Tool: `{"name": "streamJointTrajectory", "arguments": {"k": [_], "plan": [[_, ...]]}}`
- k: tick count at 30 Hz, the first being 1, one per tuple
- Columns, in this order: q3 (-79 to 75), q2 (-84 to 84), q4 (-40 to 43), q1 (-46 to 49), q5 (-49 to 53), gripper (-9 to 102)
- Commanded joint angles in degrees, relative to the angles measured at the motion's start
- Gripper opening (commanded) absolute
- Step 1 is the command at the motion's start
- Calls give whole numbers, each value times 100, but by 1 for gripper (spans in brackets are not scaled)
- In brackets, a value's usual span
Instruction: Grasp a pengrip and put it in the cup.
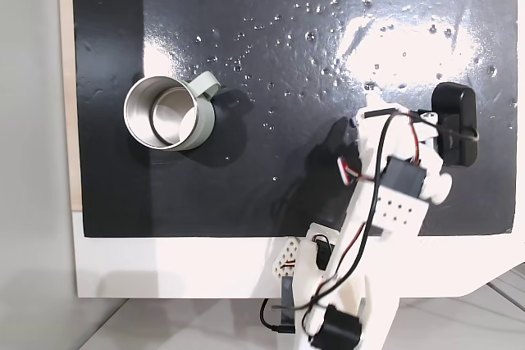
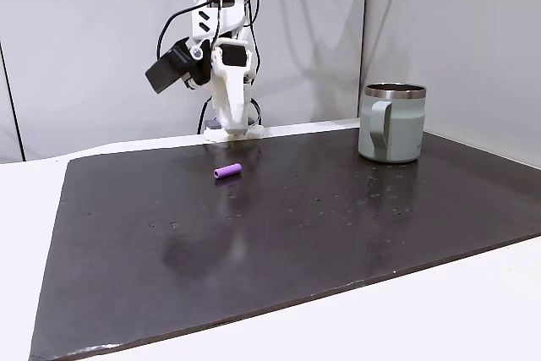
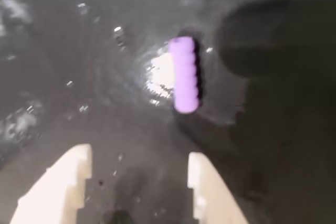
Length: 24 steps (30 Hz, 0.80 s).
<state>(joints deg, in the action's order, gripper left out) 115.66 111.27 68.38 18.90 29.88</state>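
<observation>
The purple ribbed pengrip (image 3: 185, 74) lies on the black mat just ahead of my gripper (image 3: 139, 182), slightly right of the gap's centre line. Both white fingers (image 3: 207, 192) stand well apart with nothing between them. In a fixed view the pengrip (image 2: 227, 172) rests flat near the mat's far edge, and my gripper (image 2: 235, 124) points down behind and above it, not touching. The cup (image 2: 392, 122), grey-green with a steel rim, stands upright far to the right. From above, the cup (image 1: 168, 112) sits at the mat's left with its handle to the upper right.
The black mat (image 2: 338, 234) is shiny and speckled with small droplets and glare. A white table border (image 1: 164, 268) surrounds it. The arm's body and cables (image 1: 385, 202) cover the lower right of the mat seen from above.
</observation>
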Motion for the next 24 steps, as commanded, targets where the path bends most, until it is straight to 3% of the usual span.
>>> {"name": "streamJointTrajectory", "arguments": {"k": [1,17,24], "plan": [[-826,-967,237,193,44,24],[-2681,-3674,580,501,97,24],[-2918,-4096,624,290,211,24]]}}
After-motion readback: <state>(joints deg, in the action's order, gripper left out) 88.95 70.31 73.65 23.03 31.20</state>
